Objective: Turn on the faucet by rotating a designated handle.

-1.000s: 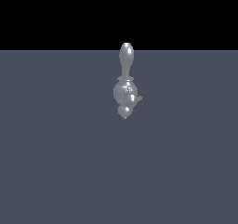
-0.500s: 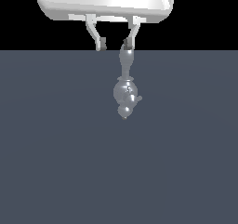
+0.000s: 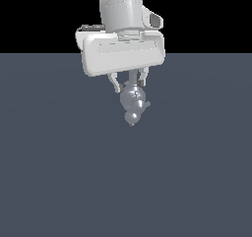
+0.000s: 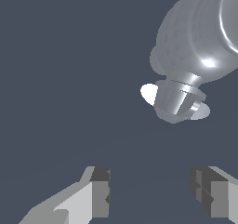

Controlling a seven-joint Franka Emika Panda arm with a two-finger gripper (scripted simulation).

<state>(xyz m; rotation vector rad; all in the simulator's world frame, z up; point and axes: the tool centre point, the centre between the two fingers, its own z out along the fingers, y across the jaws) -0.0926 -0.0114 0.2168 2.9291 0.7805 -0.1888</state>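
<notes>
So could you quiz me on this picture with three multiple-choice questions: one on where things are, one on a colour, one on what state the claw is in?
1. Where is the gripper relative to the faucet?
A. Directly above it
B. Far off at the exterior view's right
C. Lying flat on the floor

2. What colour is the faucet?
A. Red
B. Shiny chrome
C. Yellow

3. How do the fingers stand?
A. Pressed together
B. Apart, with nothing between them
C. Missing

Answers: 1 A, the white hand hangs over the faucet's top; 2 B, it gleams silver; 3 B, the wrist view shows a bare gap.
</notes>
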